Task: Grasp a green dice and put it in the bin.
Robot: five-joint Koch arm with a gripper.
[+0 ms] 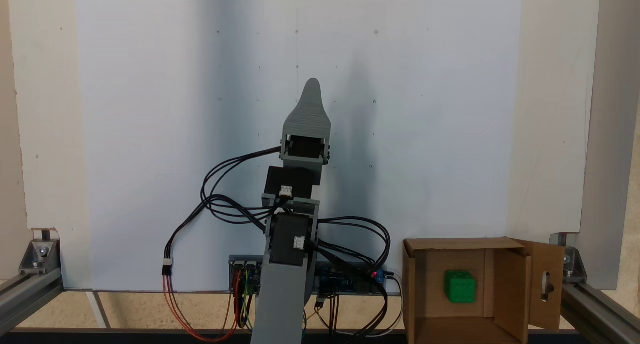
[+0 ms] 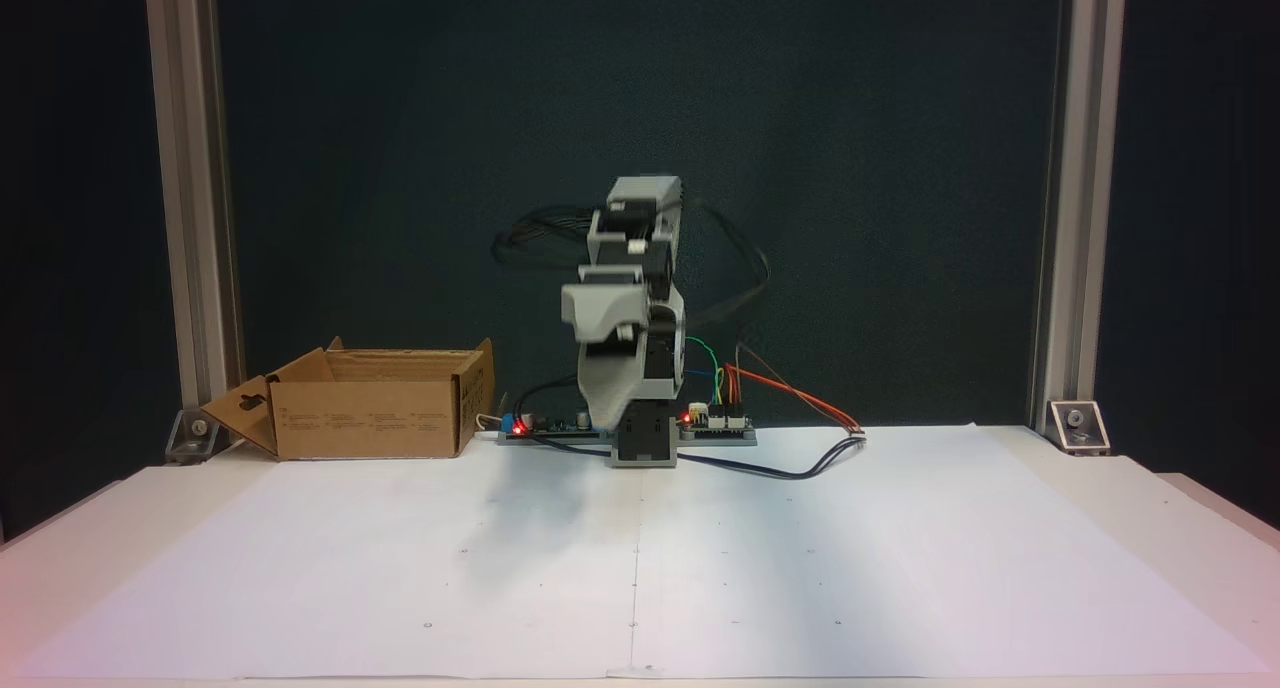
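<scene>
The green dice (image 1: 460, 286) lies inside the bin (image 1: 419, 289), a brown cardboard box with open flaps, one flap with a slot cutout. In the other fixed view the bin (image 2: 370, 420) stands at the left behind the white sheet, and its walls hide the dice. My grey gripper (image 1: 312, 85) points out over the white sheet, well away from the bin, with nothing in it. From the front, the gripper (image 2: 607, 423) hangs tilted downward just ahead of the arm's base, slightly blurred. Only one tapered tip shows, so the jaws' state is unclear.
A large white sheet (image 2: 640, 558) covers the table. Circuit boards and looping cables (image 1: 360, 279) sit at the arm's base. Aluminium frame posts (image 2: 190, 218) stand at both sides, with corner brackets (image 2: 1075, 423) on the table.
</scene>
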